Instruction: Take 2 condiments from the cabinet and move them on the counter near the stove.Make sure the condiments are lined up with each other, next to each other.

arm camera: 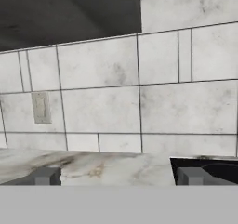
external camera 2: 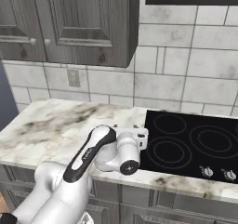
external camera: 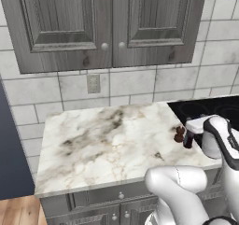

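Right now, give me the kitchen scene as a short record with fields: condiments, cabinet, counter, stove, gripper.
condiments: shaker and bottle stand side by side on the counter, next to the stove
cabinet: doors closed
counter: marble slab, condiments at its right end
stove: black cooktop, knobs along its front edge
gripper: open, low over the counter, facing the tiled wall
outlet: on the wall below the cabinet
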Robot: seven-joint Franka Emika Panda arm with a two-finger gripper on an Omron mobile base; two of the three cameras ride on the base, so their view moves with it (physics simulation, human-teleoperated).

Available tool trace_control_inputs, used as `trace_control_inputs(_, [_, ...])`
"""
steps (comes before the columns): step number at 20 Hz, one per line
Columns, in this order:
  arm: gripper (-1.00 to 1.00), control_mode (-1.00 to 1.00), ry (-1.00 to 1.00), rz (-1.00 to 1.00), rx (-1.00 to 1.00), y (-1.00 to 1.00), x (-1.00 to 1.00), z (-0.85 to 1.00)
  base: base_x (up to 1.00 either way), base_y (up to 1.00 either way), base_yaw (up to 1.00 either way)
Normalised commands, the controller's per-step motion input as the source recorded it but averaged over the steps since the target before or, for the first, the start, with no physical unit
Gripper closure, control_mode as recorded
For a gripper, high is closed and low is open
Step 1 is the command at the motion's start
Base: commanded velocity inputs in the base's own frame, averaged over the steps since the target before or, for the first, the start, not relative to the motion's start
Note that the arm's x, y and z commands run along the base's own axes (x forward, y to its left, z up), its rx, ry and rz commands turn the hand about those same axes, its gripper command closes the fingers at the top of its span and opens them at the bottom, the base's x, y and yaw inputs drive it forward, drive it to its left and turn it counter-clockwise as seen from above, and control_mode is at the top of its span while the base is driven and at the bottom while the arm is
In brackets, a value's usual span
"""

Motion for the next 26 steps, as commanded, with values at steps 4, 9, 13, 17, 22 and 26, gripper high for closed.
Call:
trace_control_inputs(4, [-1.0,-1.0,0.19,0.0,-0.03,-0.19,-0.39,0.34,0.0,0.0,0.0])
trace_control_inputs(9, [-1.0,-1.0,0.2,0.01,-0.04,-0.18,-0.38,0.33,0.0,0.0,0.0])
trace_control_inputs(13, [-1.0,-1.0,0.2,0.05,-0.03,-0.2,-0.4,0.42,0.0,0.0,0.0])
trace_control_inputs(17, [-1.0,-1.0,0.22,0.09,-0.03,-0.24,-0.49,0.41,0.0,0.0,0.0])
trace_control_inputs(22, [-1.0,-1.0,0.27,0.09,-0.03,-0.16,-0.53,0.42,0.0,0.0,0.0])
trace_control_inputs(26, [-1.0,-1.0,0.3,0.07,-0.04,-0.08,-0.54,0.46,0.0,0.0,0.0])
